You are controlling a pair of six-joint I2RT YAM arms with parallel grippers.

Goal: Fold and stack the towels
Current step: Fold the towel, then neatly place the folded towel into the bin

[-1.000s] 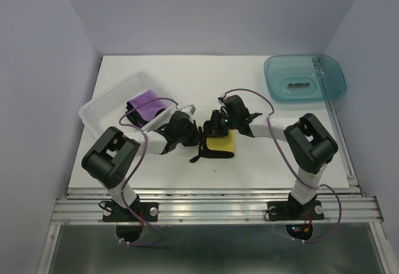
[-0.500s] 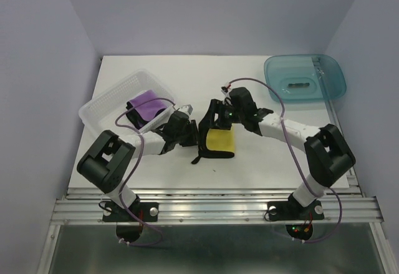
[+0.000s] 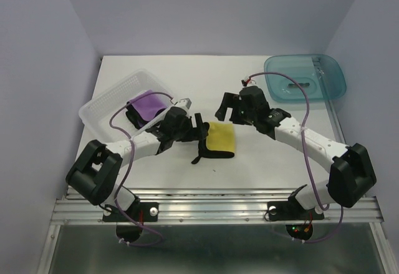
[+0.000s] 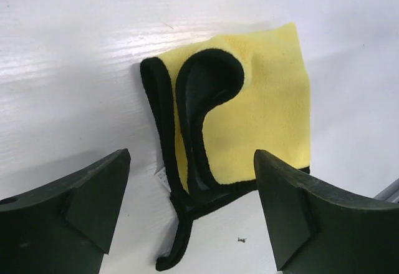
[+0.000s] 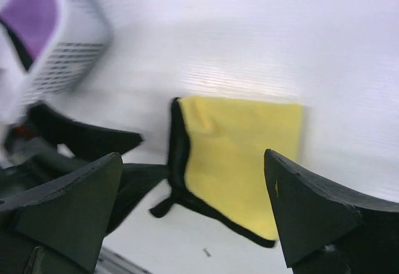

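Observation:
A yellow towel (image 3: 222,138) with black edging lies folded on the white table, one black corner curled up on its left side (image 4: 209,80). My left gripper (image 3: 198,130) hovers open just left of it, and the towel (image 4: 268,112) lies between and beyond its fingers (image 4: 191,161) without touching them. My right gripper (image 3: 228,108) hangs open above the towel's far edge, with the towel (image 5: 243,155) lying free below its spread fingers (image 5: 193,158). A purple towel (image 3: 148,104) lies in the clear tray (image 3: 103,102).
A teal tub (image 3: 304,79) stands at the back right. The clear tray (image 5: 68,55) sits close behind my left arm. My left gripper's black fingers (image 5: 81,140) show in the right wrist view, near the towel's left edge.
Both grippers have opened and let go of the yellow towel. The right gripper has drawn back up and to the right; the left has risen slightly. The towel now lies folded.

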